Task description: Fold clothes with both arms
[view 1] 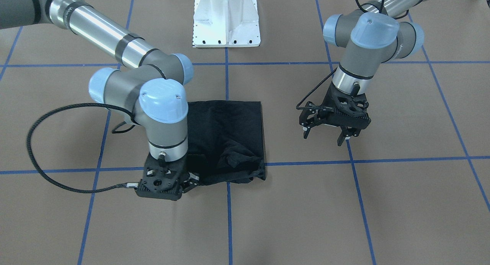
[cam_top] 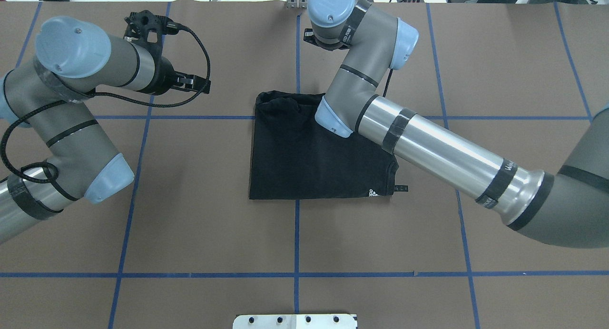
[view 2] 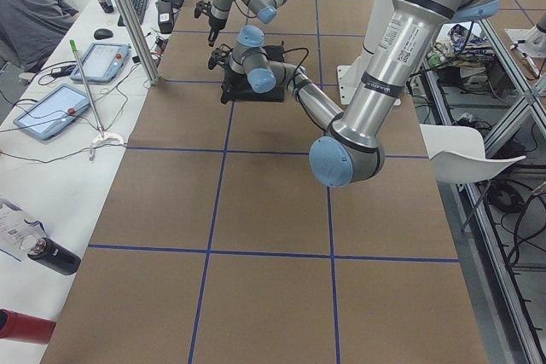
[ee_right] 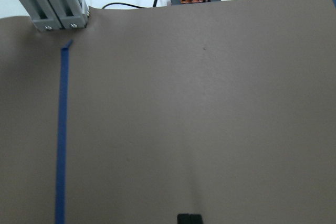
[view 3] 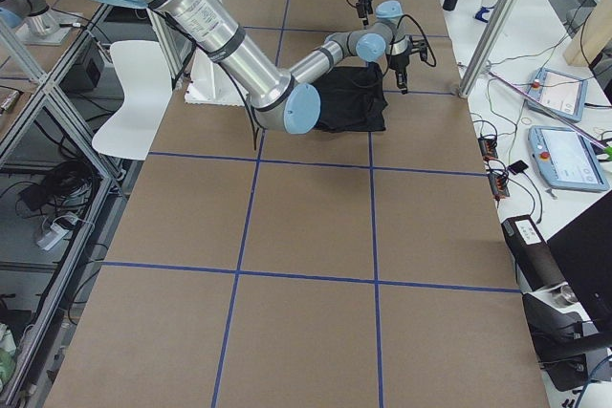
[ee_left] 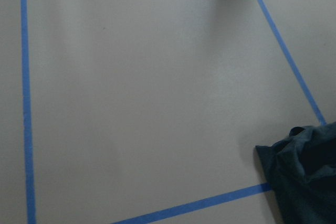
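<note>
The clothes are one black T-shirt (view 1: 229, 134) lying folded into a rough rectangle on the brown table, with a small white logo (cam_top: 374, 192) at its near right corner. Its far edge is bunched (cam_top: 280, 103). My right gripper (view 1: 191, 182) hangs at that bunched edge. In the right wrist view its fingertips (ee_right: 189, 219) are pressed together, with only bare table ahead and no cloth between them. My left gripper (view 1: 323, 138) hovers open over bare table, well apart from the shirt. The left wrist view catches a corner of the shirt (ee_left: 307, 174).
The white pedestal base (view 1: 226, 23) stands on the robot's side of the table. Blue tape lines (cam_top: 297, 234) grid the brown surface. An aluminium post (ee_right: 52, 3) and cables sit at the far edge. A seated person (view 2: 26, 6) and tablets (view 2: 51, 108) are beyond it.
</note>
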`<action>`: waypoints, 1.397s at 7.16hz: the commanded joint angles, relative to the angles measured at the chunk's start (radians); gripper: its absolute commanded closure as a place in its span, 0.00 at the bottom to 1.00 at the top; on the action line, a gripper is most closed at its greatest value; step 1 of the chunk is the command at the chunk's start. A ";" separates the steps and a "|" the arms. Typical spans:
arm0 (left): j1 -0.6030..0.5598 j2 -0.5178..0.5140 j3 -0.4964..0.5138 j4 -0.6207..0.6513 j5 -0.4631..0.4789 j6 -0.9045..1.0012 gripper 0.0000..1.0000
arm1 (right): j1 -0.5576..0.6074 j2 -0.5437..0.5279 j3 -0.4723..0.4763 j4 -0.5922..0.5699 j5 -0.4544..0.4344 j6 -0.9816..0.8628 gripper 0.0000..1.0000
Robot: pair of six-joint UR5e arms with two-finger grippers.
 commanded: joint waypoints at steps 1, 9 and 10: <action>-0.111 0.083 -0.085 0.091 -0.068 0.202 0.00 | 0.167 -0.320 0.275 -0.051 0.169 -0.342 0.00; -0.633 0.490 -0.018 0.097 -0.269 0.757 0.00 | 0.754 -0.894 0.319 -0.127 0.515 -1.005 0.00; -0.689 0.526 -0.008 0.097 -0.288 0.857 0.00 | 0.773 -0.925 0.322 -0.110 0.575 -1.003 0.00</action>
